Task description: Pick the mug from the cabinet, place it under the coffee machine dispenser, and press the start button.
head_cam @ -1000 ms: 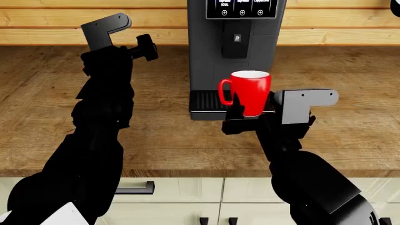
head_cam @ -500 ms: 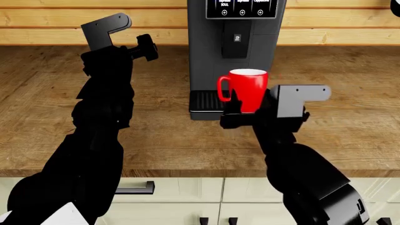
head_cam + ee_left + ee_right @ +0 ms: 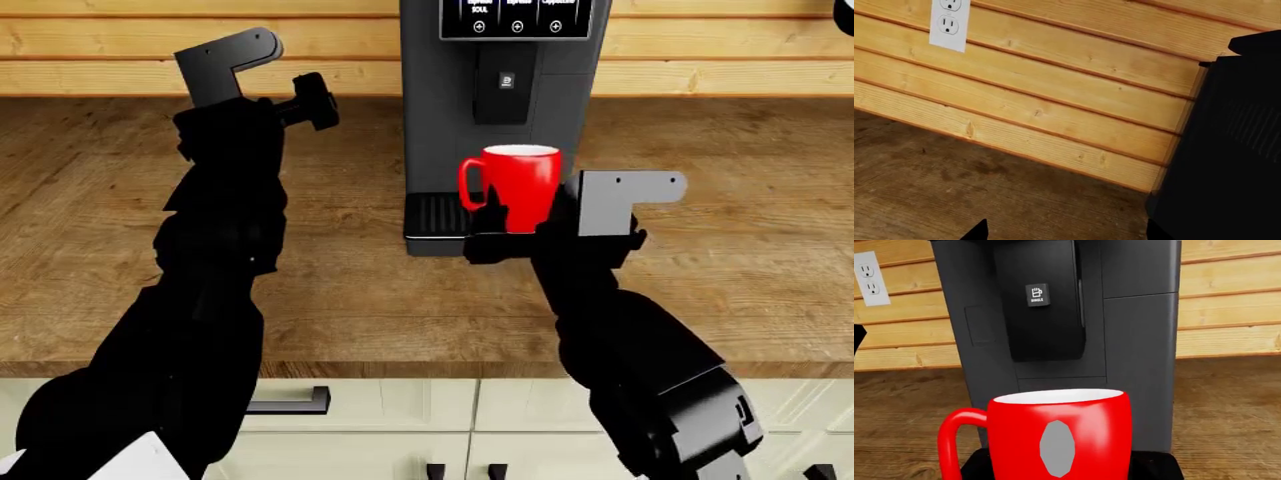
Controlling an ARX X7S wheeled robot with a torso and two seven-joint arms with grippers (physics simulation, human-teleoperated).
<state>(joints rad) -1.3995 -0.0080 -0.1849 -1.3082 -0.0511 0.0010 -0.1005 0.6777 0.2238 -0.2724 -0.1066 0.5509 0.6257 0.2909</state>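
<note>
The red mug [image 3: 518, 183] with its white inside stands upright in my right gripper [image 3: 521, 228], which is shut on its lower body, handle to the left. The mug is over the right part of the black drip tray [image 3: 433, 215], just below and slightly right of the coffee machine dispenser [image 3: 505, 86]. In the right wrist view the mug [image 3: 1061, 432] fills the foreground, with the dispenser [image 3: 1044, 310] above and behind it. My left gripper [image 3: 312, 101] is open and empty, raised left of the machine; its fingertips [image 3: 978, 232] show wide apart over the counter.
The dark grey coffee machine [image 3: 441, 130] stands against the wooden wall, with its button panel [image 3: 518, 18] at the top. The wooden counter [image 3: 747, 250] extends both ways. A white outlet [image 3: 948, 22] is on the wall to the left. Cabinet drawers [image 3: 387, 405] lie below the counter edge.
My right gripper has carried the mug left and toward the machine, further onto the drip tray. The left arm has not moved.
</note>
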